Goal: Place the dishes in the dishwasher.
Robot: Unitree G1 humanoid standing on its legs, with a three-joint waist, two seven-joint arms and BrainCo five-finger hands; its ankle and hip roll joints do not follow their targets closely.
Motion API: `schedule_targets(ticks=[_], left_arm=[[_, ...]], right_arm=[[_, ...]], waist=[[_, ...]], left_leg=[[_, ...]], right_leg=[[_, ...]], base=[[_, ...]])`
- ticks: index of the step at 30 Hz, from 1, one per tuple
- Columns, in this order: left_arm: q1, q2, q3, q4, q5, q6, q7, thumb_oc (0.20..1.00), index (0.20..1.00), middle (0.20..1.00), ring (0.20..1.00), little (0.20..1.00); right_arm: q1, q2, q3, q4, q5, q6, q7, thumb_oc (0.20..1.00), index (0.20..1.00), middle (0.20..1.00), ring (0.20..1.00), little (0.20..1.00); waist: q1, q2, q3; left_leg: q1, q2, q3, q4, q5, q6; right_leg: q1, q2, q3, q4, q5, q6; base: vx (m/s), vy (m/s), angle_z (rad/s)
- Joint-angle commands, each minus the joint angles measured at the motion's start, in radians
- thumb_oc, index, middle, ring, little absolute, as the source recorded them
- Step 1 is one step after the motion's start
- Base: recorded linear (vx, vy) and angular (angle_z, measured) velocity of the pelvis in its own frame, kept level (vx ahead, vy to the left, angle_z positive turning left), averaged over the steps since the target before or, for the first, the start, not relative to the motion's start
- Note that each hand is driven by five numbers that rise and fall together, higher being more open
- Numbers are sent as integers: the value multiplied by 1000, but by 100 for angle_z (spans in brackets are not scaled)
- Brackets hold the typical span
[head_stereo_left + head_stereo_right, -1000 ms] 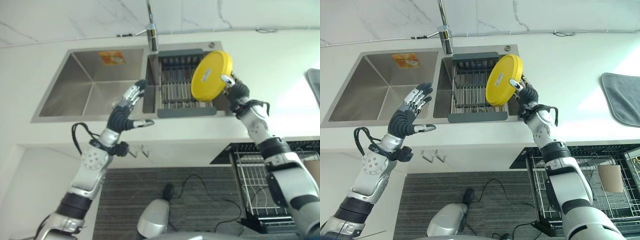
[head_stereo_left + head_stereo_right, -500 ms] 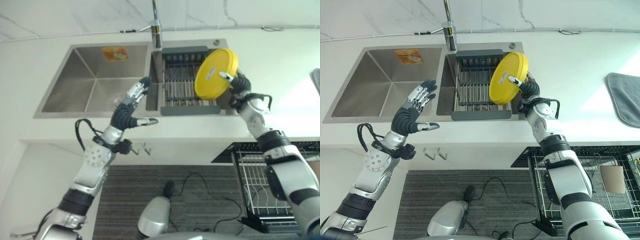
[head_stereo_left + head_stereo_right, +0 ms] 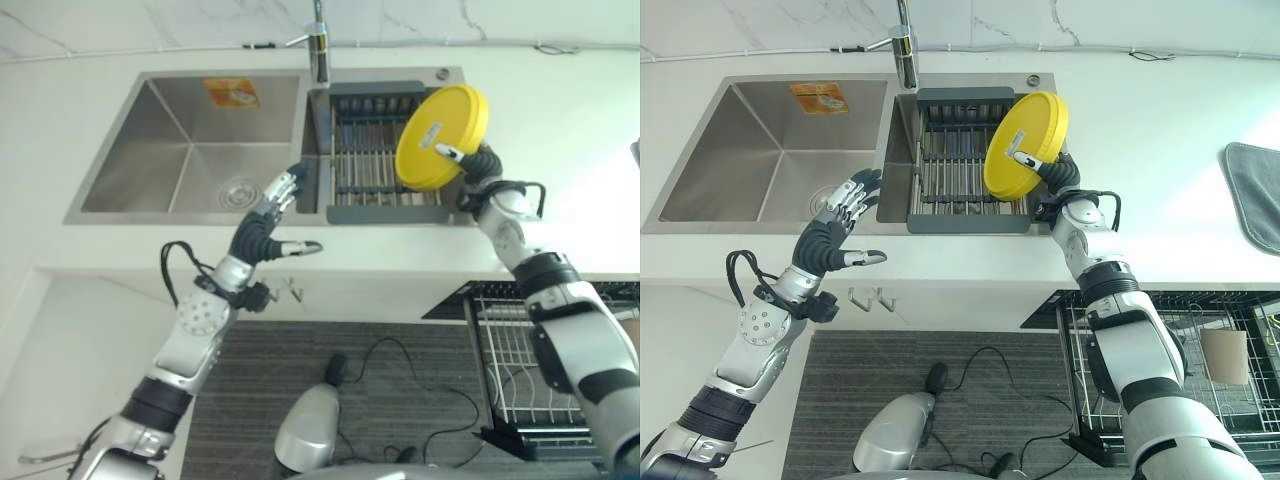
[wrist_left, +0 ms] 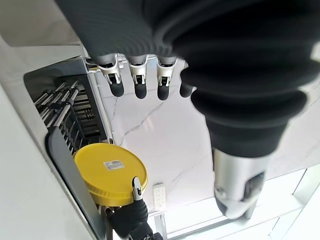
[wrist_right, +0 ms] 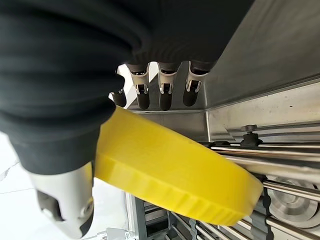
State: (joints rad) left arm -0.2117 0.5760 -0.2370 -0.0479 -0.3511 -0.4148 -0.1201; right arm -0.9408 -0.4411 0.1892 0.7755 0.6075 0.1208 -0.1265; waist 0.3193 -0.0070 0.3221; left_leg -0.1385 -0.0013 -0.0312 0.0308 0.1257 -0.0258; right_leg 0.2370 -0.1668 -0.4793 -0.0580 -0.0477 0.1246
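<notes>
White countertop surrounds a double sink. Nearest, the left hand hovers with fingers spread, holding nothing. Farther back, the right hand pinches the yellow plate, tilted over the drying rack. The right wrist view shows the plate's ribbed rim between thumb and fingers.

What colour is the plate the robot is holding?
The plate is bright yellow, clearest in the right eye view.

Bright, even light; sharp wrist close-ups
</notes>
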Motion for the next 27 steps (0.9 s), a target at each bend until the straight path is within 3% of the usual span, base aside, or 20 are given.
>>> schedule_targets(ticks=[1,8,10,27], left_arm=[[-22,2,-5,-10,-17,-38,4,1000,1000,1000,1000,1000],[-18,-1,-11,-15,-14,-32,9,1000,1000,1000,1000,1000],[-17,-1,-11,-16,-16,-29,10,1000,1000,1000,1000,1000],[-12,-21,-29,-13,-29,-15,22,1000,1000,1000,1000,1000]], right_arm=[[-72,-62,63,-60,-17,-48,-15,1000,1000,1000,1000,1000],[-85,-56,63,-76,-29,-59,-5,1000,1000,1000,1000,1000],[-85,-54,65,-85,-36,-71,-14,200,200,200,200,200],[-78,-31,66,-126,-63,-108,-56,200,200,200,200,200]], waist=[[22,17,-67],[22,21,-67],[22,21,-67],[14,29,-74]], left_leg=[[-18,47,26,-18,-31,-61],[-20,47,28,-16,-31,-61],[-20,47,28,-16,-31,-62],[-14,50,36,-17,-33,-61]], right_leg=[[-34,-44,5,156,-70,16],[-36,-46,4,160,-72,15],[-36,-46,4,161,-72,15],[-41,-48,4,165,-72,12]], base=[[0,0,0],[0,0,0],[0,0,0],[0,0,0]])
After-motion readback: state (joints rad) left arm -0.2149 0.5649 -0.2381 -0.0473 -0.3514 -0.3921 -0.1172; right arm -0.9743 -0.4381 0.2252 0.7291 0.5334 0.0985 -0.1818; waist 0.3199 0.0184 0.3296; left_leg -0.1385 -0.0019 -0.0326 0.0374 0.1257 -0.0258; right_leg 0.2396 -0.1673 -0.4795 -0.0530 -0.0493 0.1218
